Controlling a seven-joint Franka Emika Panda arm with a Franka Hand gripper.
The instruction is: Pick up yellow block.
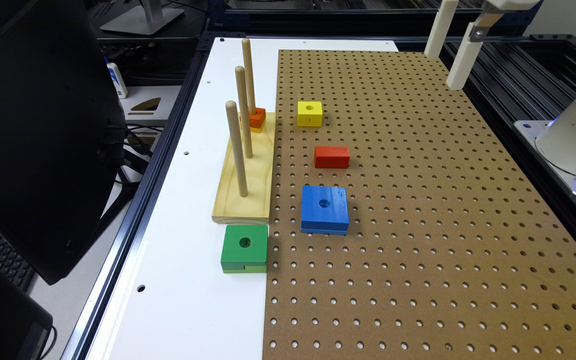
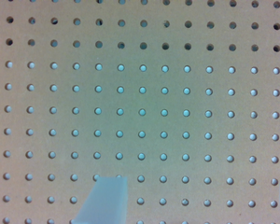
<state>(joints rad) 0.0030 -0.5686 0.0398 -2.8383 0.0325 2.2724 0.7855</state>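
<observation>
Gripper [image 1: 448, 52] hangs high over the pegboard's [image 1: 418, 200] far corner, fingers spread wide and holding nothing, so the approach has barely begun. Next, I judge, it must travel across and descend over the yellow block [image 1: 310, 113], which sits near the peg base [image 1: 248, 175]. Its wrist is cut off above.

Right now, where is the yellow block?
In the exterior view the yellow block lies on the pegboard, beyond the red block and just right of the orange block on the peg base.
</observation>
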